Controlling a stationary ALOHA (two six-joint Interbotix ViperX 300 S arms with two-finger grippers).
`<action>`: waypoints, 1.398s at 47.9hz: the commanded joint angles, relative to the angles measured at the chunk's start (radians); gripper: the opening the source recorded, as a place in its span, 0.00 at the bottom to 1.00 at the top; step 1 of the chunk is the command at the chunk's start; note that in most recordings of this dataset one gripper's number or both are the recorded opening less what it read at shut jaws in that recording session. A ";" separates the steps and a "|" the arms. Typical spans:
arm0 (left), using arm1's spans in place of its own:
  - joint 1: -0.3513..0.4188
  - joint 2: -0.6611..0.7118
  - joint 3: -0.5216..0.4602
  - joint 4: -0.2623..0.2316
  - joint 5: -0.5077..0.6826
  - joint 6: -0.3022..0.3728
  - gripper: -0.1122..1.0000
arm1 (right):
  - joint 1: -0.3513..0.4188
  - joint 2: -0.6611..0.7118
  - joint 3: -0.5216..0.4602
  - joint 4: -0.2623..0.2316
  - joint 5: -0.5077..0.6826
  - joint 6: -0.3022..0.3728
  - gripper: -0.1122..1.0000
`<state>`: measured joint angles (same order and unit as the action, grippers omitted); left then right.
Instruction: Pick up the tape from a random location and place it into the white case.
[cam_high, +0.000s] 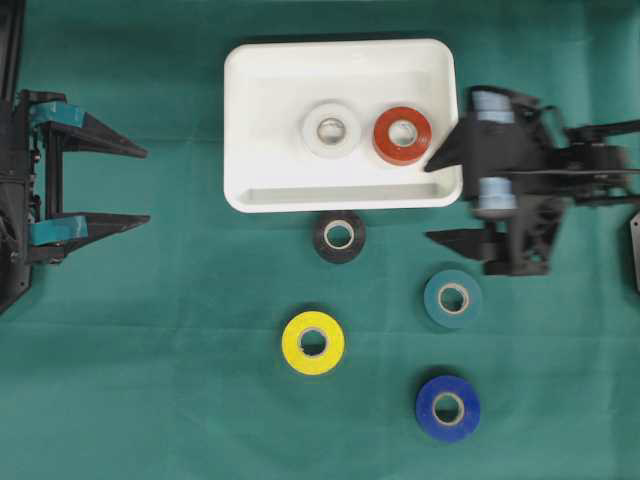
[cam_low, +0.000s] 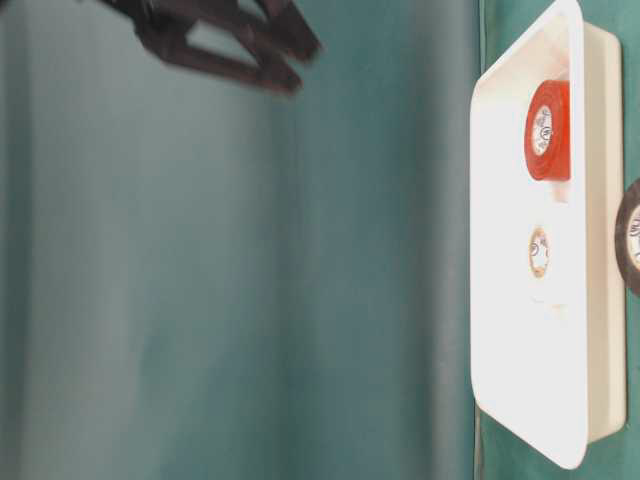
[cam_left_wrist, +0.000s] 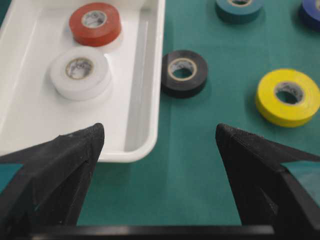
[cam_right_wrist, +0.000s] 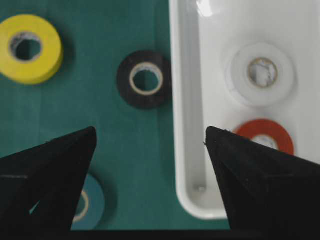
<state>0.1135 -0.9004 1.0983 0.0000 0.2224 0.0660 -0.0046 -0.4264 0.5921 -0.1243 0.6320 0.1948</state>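
Observation:
The white case (cam_high: 240, 130) lies at the back middle of the green cloth and holds a white tape (cam_high: 331, 129) and a red tape (cam_high: 402, 135). On the cloth in front of it lie a black tape (cam_high: 339, 236), a teal tape (cam_high: 453, 298), a yellow tape (cam_high: 313, 342) and a blue tape (cam_high: 448, 408). My right gripper (cam_high: 426, 202) hangs open and empty over the case's near right corner, one finger above the rim beside the red tape (cam_right_wrist: 265, 135). My left gripper (cam_high: 148, 186) stands open and empty at the far left, well away from the case (cam_left_wrist: 150, 100).
Green cloth covers the whole table. In the left wrist view the black tape (cam_left_wrist: 184, 73) sits just beside the case's long rim, with the yellow tape (cam_left_wrist: 288, 96) farther right. The right arm's body (cam_high: 540, 190) stands beside the case's right end.

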 joint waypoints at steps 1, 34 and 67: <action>-0.002 0.003 -0.011 -0.002 -0.005 0.000 0.98 | 0.003 -0.080 0.021 0.002 -0.017 0.003 0.88; -0.002 0.002 -0.006 -0.002 0.011 0.000 0.98 | 0.003 -0.433 0.431 0.003 -0.305 0.003 0.88; -0.002 0.006 0.008 -0.002 0.006 0.000 0.98 | 0.003 -0.426 0.578 0.017 -0.480 0.044 0.88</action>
<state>0.1135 -0.9004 1.1183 0.0015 0.2378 0.0660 -0.0046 -0.8575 1.1827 -0.1089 0.1626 0.2378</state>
